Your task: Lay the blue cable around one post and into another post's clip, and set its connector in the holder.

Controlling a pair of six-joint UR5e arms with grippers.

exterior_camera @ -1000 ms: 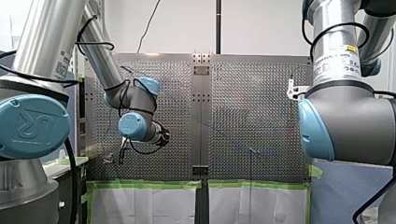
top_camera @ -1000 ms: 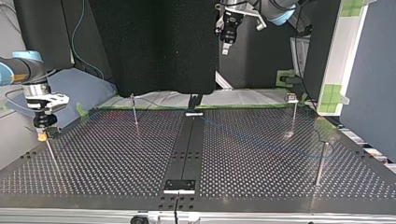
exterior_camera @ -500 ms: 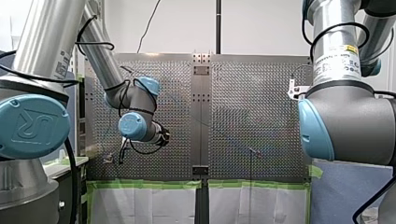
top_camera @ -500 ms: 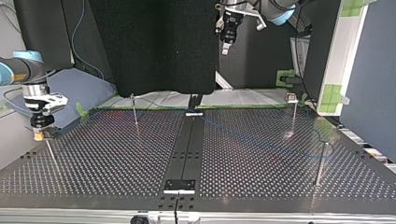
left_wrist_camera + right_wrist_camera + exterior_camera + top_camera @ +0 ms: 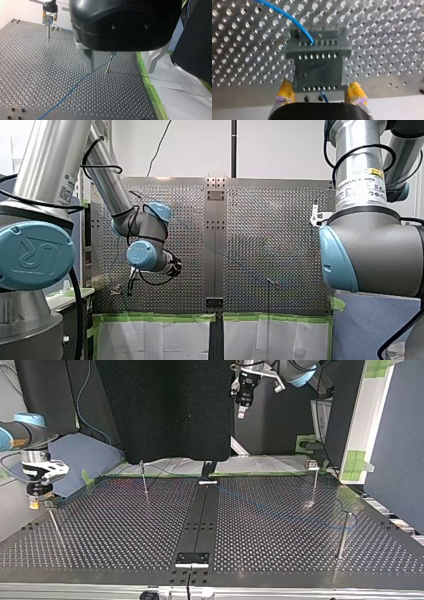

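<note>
Blue cable (image 5: 287, 16) ends in the holder (image 5: 319, 65) at twelve o'clock from my right gripper (image 5: 319, 86), long axis crosswise, yellow pads (image 5: 285, 91) spread apart, gripping nothing

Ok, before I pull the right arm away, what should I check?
1. Connector seated: ok, it seems; the cable enters it.
2. Right gripper open: ok, yellow pads stand either side of the connector.
3. Pads clear of the connector: cannot tell, the gaps are slim.
4. Left gripper open and empty: ok.
5. Cable around the post: looks ok in the top view.
6. Cable in the clip: cannot tell, too small.
</note>
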